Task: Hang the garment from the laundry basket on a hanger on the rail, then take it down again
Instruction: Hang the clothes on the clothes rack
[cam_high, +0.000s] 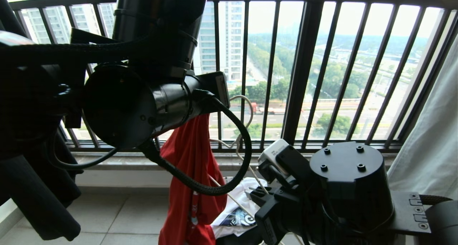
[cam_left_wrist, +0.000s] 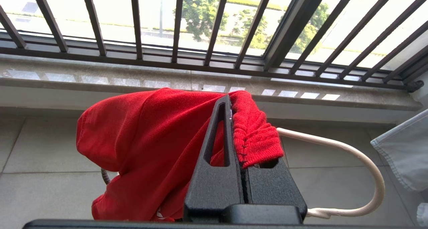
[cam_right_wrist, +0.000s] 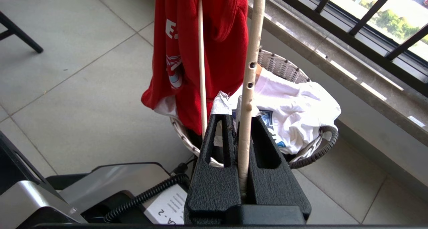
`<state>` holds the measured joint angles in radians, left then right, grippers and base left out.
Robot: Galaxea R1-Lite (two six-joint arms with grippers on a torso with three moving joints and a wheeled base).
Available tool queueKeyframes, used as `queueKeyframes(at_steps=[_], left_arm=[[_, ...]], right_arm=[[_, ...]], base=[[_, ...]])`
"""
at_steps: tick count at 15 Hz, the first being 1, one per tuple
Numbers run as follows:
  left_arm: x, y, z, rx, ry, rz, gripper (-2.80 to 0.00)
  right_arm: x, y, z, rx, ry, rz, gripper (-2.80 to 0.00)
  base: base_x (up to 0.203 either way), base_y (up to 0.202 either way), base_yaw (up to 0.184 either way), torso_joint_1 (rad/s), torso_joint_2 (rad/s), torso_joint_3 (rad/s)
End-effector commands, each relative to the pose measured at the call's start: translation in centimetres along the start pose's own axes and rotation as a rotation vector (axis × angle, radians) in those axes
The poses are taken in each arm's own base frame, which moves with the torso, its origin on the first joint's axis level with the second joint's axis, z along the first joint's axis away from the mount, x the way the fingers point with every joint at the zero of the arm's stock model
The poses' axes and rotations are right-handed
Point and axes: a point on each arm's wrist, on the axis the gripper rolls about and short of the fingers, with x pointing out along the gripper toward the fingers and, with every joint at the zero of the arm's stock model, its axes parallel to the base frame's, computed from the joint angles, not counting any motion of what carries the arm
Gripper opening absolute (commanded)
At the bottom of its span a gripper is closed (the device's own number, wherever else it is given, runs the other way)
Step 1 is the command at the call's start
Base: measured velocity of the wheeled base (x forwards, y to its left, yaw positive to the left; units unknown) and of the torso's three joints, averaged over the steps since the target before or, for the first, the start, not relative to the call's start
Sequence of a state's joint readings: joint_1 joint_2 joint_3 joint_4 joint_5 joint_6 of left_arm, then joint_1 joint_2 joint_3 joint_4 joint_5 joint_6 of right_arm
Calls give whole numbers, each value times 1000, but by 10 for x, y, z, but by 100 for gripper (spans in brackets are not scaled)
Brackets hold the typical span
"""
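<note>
Above one laundry basket point(cam_right_wrist: 311, 145), two pincers grip one garment point(cam_left_wrist: 140, 142) and one hanger point(cam_right_wrist: 247, 88).

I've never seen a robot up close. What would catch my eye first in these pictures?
Probably the bright red T-shirt dangling in mid-air before the black barred window railing, pinched at its collar by the left gripper. Next, the right gripper shut on a thin cream-white wire hanger, held upright beside the shirt. Below them on the tiled floor stands a small woven laundry basket with a white printed shirt spilling over it.
</note>
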<state>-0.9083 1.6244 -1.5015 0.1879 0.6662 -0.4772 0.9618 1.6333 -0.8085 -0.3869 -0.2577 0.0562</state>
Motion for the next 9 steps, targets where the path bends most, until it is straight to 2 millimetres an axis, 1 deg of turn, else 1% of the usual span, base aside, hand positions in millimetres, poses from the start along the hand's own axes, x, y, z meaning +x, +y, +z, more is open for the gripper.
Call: queueKeyframes(at_steps=[1,2,4,5,6,7,9], left_arm=[[-8,1,3,-10,-9,-15,-280],[-7,0,1,-4,-4,-10,-280],[-1,-1,-4,12,11,-2,-280],[-1,-2,-8,20,20,-6,-280],[-3,-3,-9,21,24,-21,-280],[-13,-3,-5,12,29,-68,-280],[-25,1,1,-5,43,-144,-280]], right_arm=[[1,2,3,28,-21,4,-280],[-2,1,8,46,-59,4,-280],[-9,1,12,56,-91,17,-280],[-9,7,9,48,-82,38,-280],[-7,9,6,44,-72,46,-280],[-4,14,2,36,-55,57,-280],[0,18,-2,46,-37,64,-280]], base=[[0,0,0,0,0,0],[0,0,0,0,0,0],[0,0,0,0,0,0],[0,0,0,0,0,0],[0,0,0,0,0,0],[0,0,0,0,0,0],[0,0,0,0,0,0]])
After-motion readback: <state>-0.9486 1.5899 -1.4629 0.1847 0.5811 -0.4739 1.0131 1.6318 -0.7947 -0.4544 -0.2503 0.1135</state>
